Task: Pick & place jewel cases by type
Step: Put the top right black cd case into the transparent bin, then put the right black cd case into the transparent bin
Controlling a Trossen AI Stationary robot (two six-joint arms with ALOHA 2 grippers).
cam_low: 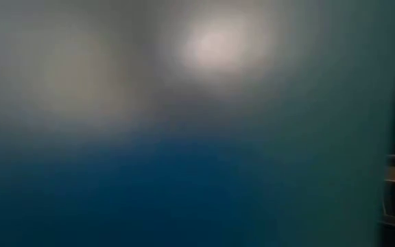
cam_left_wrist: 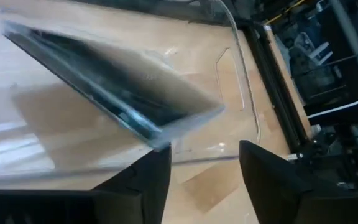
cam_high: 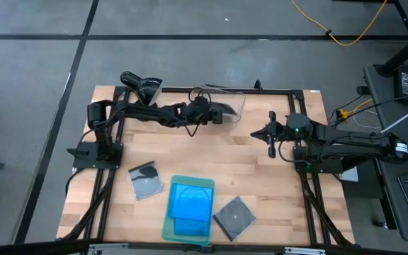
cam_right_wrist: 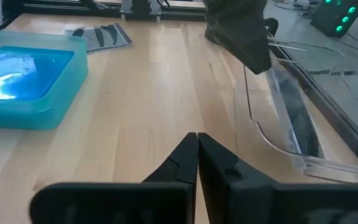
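With its fingers apart, the left gripper (cam_high: pixel 222 113) hung over the clear rectangular plastic bin (cam_high: pixel 238 106), a dark grey jewel case (cam_left_wrist: pixel 123 93) tilting inside, evidently just released; the right gripper (cam_high: pixel 271 150) waited pinched together.

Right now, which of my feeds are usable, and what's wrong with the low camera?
Low view: useless, a featureless blue-grey blur with one bright glare patch. High view: sharp, evenly lit, table fully readable. Left wrist view: the dark jewel case is motion-smeared in the clear bin, with glare streaks on the plastic. Right wrist view: clear, with reflections on the blue case in the tray.
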